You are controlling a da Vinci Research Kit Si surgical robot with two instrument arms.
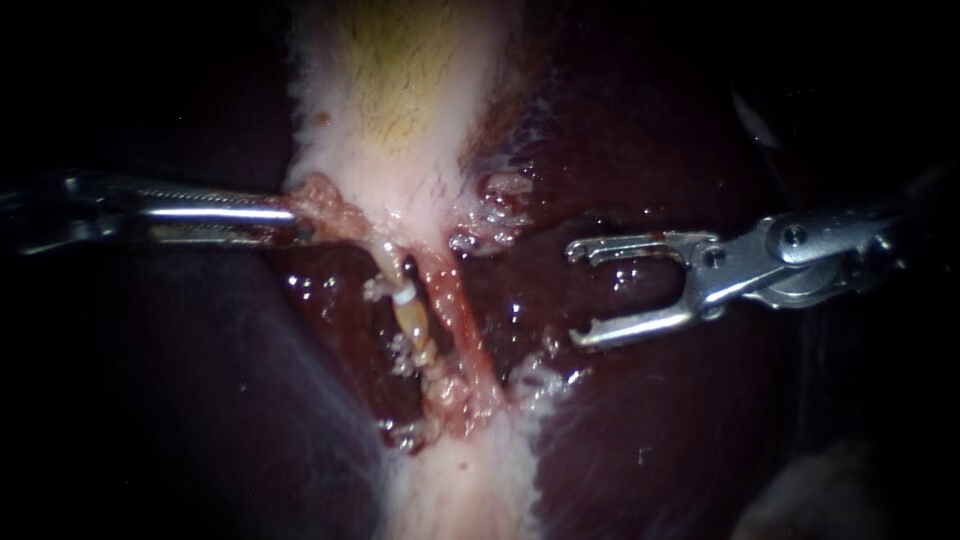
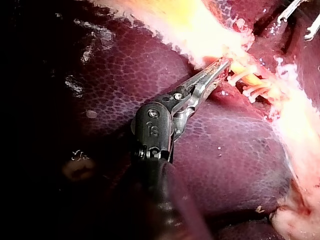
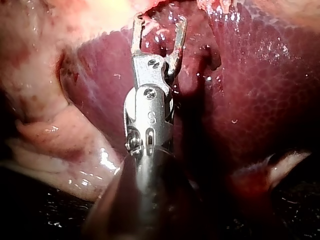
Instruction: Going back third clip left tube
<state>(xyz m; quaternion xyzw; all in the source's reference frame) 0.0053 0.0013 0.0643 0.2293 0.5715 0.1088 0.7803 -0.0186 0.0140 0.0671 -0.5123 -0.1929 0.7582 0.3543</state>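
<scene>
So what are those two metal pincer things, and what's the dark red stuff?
They are the tips of a surgical robot's two thin instruments. The dark red stuff is a pig's liver; the pale part is its gallbladder. One picture comes from a camera close to the tissue, the other two from cameras on each arm. The left instrument has its jaws shut on the gallbladder's lower edge. The right instrument has open jaws, holding nothing. Between them, the left tube wears a small white clip.

Long silver toothed jaws are seen on the left instrument point(image 2: 219, 69), set in a black wrist. The right instrument point(image 3: 158, 22) is made of shiny steel (two screws showing), jaws thin and hook-tipped.
</scene>
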